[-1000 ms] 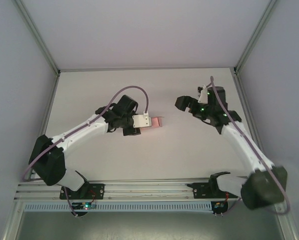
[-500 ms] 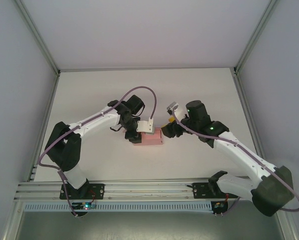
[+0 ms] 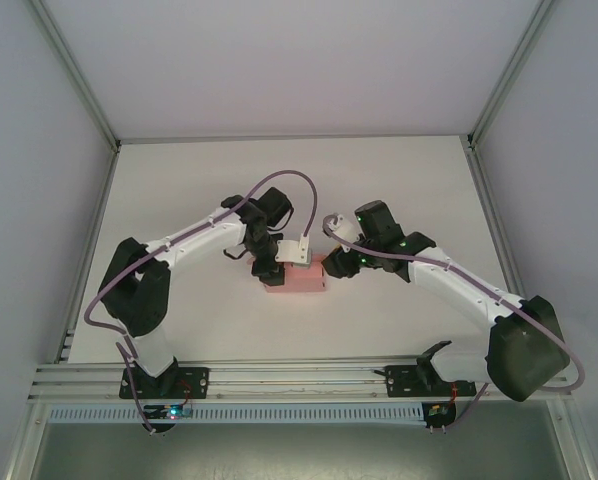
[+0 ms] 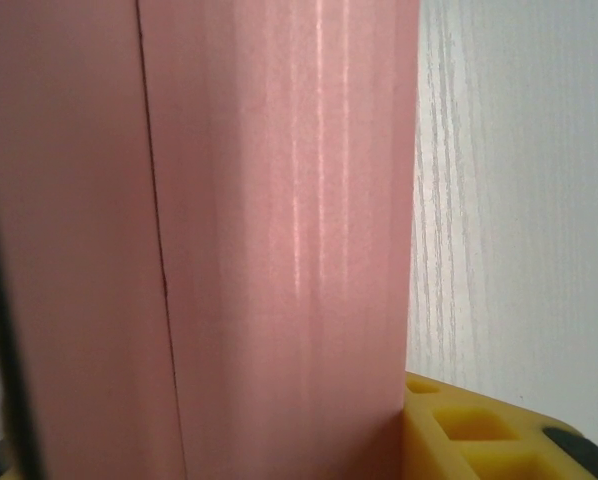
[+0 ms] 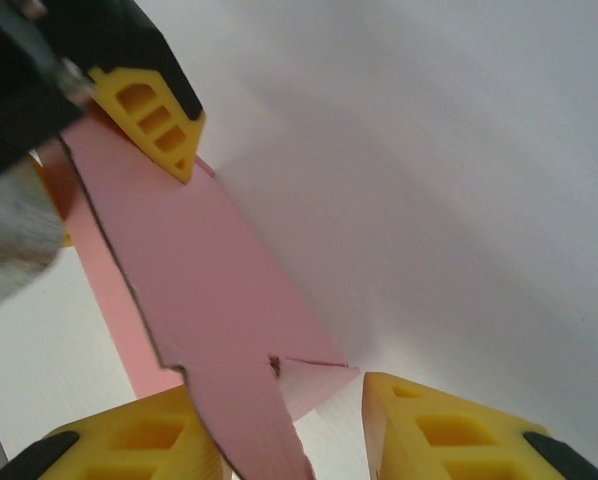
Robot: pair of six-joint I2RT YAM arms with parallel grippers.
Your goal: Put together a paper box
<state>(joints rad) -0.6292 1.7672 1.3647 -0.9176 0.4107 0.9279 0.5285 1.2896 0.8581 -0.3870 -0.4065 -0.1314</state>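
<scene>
The pink paper box point(image 3: 297, 278) lies at the middle of the table, partly folded. My left gripper point(image 3: 279, 263) is shut on its left end. In the left wrist view the pink card point(image 4: 279, 250) runs across the space between the jaws and one yellow pad point(image 4: 479, 435) presses on its edge. My right gripper point(image 3: 332, 265) is at the box's right end. In the right wrist view a pink flap point(image 5: 249, 420) rises between its two yellow pads point(image 5: 449, 430), close to the left pad, with a gap to the right pad. The right gripper point(image 5: 294, 435) is open around the flap.
The white table point(image 3: 399, 180) is walled by pale panels and metal posts at the back corners. An aluminium rail point(image 3: 299, 375) with both arm bases runs along the near edge. The left gripper's yellow fingertip point(image 5: 149, 115) sits on the box's left end.
The left arm carried the box nearer and lowered it at the table's middle. The right arm swung in from the back right to the box's right end, and its jaws have narrowed.
</scene>
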